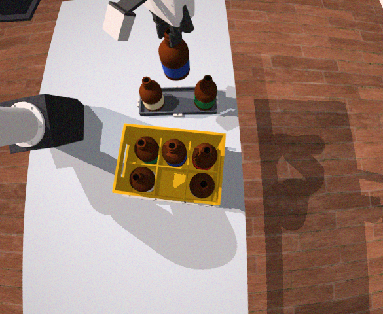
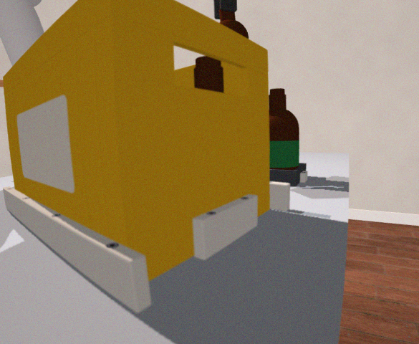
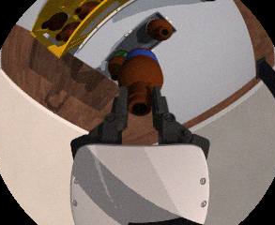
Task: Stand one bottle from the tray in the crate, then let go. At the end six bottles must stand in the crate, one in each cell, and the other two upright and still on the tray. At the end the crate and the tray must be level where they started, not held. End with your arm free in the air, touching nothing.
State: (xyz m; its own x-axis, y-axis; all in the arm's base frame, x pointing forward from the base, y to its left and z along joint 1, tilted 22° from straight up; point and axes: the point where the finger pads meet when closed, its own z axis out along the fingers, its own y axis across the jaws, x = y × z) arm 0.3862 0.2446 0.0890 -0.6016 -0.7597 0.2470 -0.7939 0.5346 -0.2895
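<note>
My gripper (image 1: 171,33) is shut on the neck of a brown bottle with a blue label (image 1: 174,61) and holds it upright in the air, above the grey tray (image 1: 178,102). The wrist view shows the fingers around the bottle's neck. On the tray stand a cream-labelled bottle (image 1: 150,93) at the left and a green-labelled bottle (image 1: 205,93) at the right. The yellow crate (image 1: 169,166) holds several bottles; its front middle cell (image 1: 173,180) is empty. In the exterior view the crate (image 2: 135,147) hides most of the tray; the green-labelled bottle (image 2: 283,135) shows beside it.
White blocks (image 2: 91,248) hold the crate's base on the table. A second arm's grey link with a black end (image 1: 32,123) reaches in from the left, beside the crate. The table's right edge runs close to the crate and tray.
</note>
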